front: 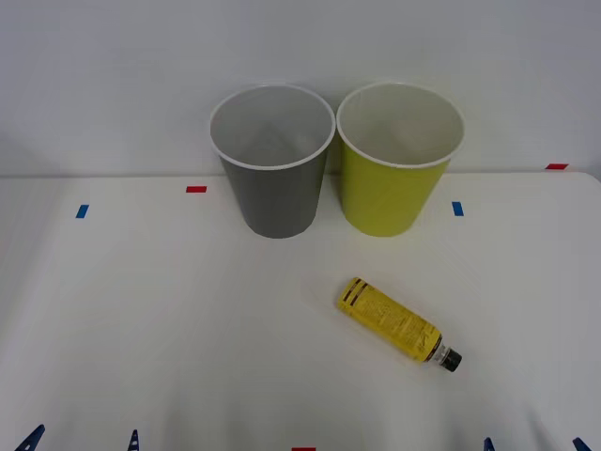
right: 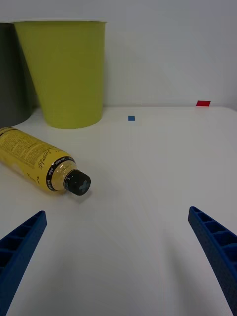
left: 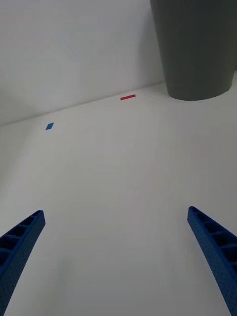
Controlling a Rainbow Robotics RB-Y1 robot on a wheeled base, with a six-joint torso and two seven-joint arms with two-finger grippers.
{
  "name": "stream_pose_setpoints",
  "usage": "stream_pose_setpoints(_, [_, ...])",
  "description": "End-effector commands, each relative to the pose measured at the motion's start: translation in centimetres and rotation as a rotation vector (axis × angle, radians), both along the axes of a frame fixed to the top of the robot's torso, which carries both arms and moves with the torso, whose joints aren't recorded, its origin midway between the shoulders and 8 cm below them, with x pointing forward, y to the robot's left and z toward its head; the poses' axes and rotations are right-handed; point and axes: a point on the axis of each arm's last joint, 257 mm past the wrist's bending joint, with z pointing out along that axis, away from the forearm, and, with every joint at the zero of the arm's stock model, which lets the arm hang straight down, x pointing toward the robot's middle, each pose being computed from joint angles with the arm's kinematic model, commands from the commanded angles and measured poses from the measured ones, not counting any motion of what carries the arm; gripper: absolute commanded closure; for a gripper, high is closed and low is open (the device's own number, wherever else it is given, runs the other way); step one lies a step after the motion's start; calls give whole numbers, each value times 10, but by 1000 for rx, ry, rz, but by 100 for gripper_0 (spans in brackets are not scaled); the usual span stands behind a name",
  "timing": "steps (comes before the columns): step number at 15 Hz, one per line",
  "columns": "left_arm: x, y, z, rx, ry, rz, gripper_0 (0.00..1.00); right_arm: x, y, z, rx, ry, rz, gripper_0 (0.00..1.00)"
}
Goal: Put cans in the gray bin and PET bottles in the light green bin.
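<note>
— What sort of place is this?

— A robot test lab, by the look of it. The worktop [front: 141,310] is plain white against a bare white wall [front: 300,47], with nothing homely about.

— What gives it away?

— Small red tape marks [front: 195,189] and blue tape marks [front: 457,209] stuck on the surface at the far left and right, like position markers. And two matched bins, the gray bin [front: 274,193] and the light green bin [front: 392,188], stand side by side at the far edge.
</note>
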Motion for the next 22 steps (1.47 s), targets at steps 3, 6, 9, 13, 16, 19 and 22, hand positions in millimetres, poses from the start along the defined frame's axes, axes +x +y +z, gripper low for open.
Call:
stream_pose_setpoints(3, [0,0,0,0,0,0,0,0,0,0,0,0,0,0])
stream_pose_setpoints(6, [0,0,0,0,0,0,1,0,0,0,0,0,0,0])
stream_pose_setpoints(9, [0,0,0,0,0,0,1,0,0,0,0,0,0,0])
stream_pose_setpoints(13, [0,0,0,0,0,0,1,0,0,0,0,0,0,0])
stream_pose_setpoints(16, [0,0,0,0,0,0,1,1,2,-15,5,30,-7,0])
stream_pose_setpoints(19, [0,0,0,0,0,0,1,5,7,0,18,-2,-11,0])
stream_pose_setpoints(22, [0,0,0,0,0,0,1,18,8,14,23,21,-2,0])
